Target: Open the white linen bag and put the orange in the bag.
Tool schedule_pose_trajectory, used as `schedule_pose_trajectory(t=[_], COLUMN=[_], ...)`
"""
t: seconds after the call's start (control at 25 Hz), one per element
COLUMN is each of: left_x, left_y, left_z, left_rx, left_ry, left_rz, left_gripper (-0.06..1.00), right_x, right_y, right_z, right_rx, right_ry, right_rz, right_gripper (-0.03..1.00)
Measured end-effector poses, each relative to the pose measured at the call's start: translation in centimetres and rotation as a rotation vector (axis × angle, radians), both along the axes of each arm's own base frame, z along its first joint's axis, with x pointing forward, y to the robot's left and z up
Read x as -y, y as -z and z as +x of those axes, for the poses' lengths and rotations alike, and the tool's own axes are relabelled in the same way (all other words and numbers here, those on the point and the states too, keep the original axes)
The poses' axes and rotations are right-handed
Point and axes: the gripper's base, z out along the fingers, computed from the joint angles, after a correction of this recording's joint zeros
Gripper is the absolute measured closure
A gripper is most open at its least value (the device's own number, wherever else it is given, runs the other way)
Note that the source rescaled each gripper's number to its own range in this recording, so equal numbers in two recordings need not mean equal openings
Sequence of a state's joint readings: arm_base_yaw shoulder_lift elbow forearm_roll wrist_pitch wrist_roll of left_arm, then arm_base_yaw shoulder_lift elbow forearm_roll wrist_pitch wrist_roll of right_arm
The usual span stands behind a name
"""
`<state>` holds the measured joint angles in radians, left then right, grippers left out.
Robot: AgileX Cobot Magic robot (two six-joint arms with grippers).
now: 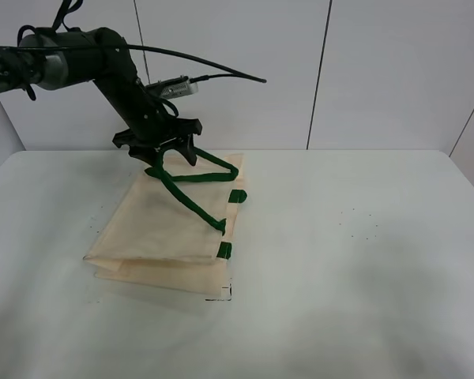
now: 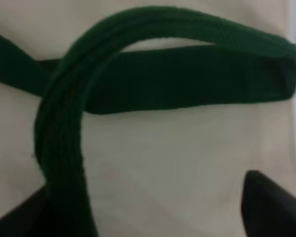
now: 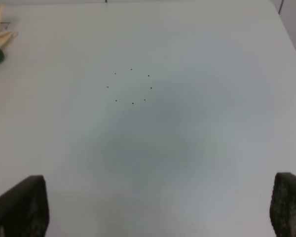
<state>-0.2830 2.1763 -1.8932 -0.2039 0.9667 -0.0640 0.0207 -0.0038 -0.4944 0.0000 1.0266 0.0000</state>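
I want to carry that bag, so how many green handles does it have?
2. One handle loops partly raised on the bag's far end by the left claw; the other handle shows only as two green ends at the rim. Where they attach is partly hidden.

Left gripper [image 1: 174,158] and its arm hang low over the far end of the white linen bag [image 1: 162,229], blocking any approach from back-left. A raised handle loop [image 1: 186,197] stands in the gap between its spread fingers. The bag fills left-centre. The table [image 1: 363,260] right of it is open; the right gripper [image 3: 154,207] hovers there, jaws wide.
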Motion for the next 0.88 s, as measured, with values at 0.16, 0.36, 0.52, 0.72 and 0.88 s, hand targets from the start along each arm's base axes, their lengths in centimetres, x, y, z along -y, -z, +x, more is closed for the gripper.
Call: schedule_pose_trajectory(t=[0.16,0.36,0.52,0.72,0.88], left_x=[-0.7,-2.2,-2.7,-5.5,-9.7], left_y=[0.0,-0.7,-1.0,-1.0,-1.0], left_z=[0.1,0.1,-0.1,0.4,1.1], left_rx=[0.022,0.048,0.034,0.013,0.001], left_ry=[0.01,-0.047,-0.062,-0.119,-0.197], left_rz=[0.085,0.232,0.252,0.257,0.263], left_gripper=[0.02,0.01,0.01,0.01,0.01], right_x=[0.0,0.0,0.0,0.0,-0.1], right_y=[0.0,0.0,0.0,0.0,0.0], right_z=[0.0,0.0,0.0,0.0,0.0], right_rx=[0.0,0.0,0.0,0.0,0.0], right_ry=[0.0,0.0,0.0,-0.003,-0.005], right_rz=[0.0,0.0,0.0,0.005,0.007], right_gripper=[-0.03,-0.03,-0.03,-0.03,-0.03])
